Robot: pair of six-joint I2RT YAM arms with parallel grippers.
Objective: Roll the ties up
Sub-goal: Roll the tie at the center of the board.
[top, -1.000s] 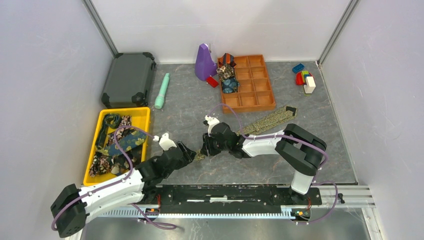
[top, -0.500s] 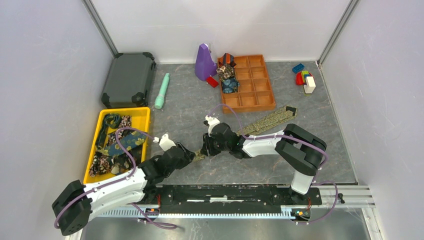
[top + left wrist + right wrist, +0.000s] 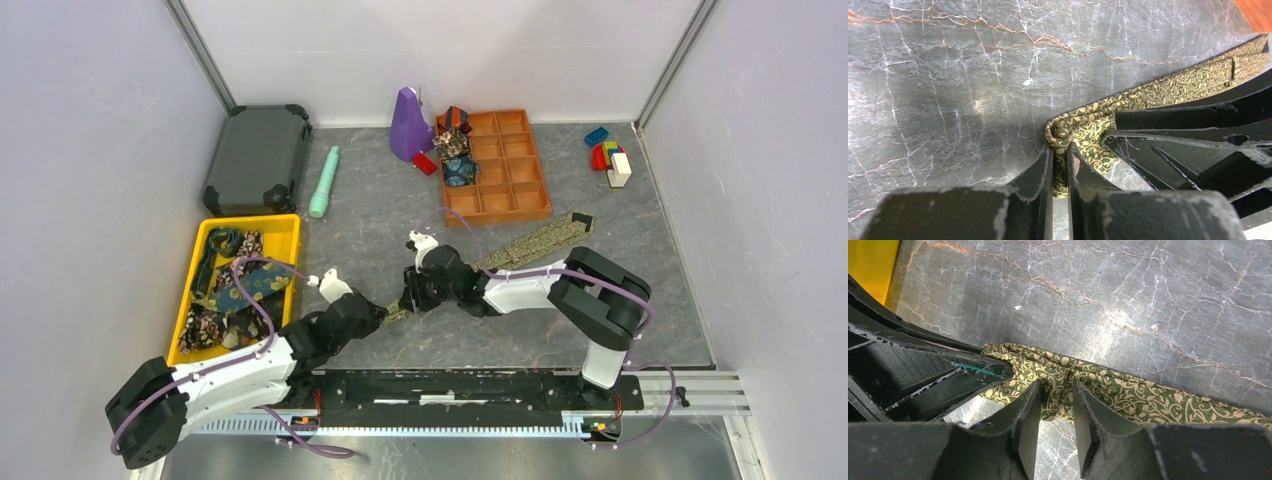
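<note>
The left end effector [image 3: 1060, 167] is clamped on the folded end of the olive-gold tie [image 3: 1088, 125], and the right end effector [image 3: 1055, 405] is open around the same strip just beside it, at lower centre. The tie is stretched up-right, ending near the lower corner of the orange tray [image 3: 497, 215]. Open desk [image 3: 360, 230] is seen toward the edge of the yellow bin [image 3: 250, 221].

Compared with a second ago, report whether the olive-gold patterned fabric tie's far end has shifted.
No. The tie still ends just off the near right corner of the orange tray.
</note>
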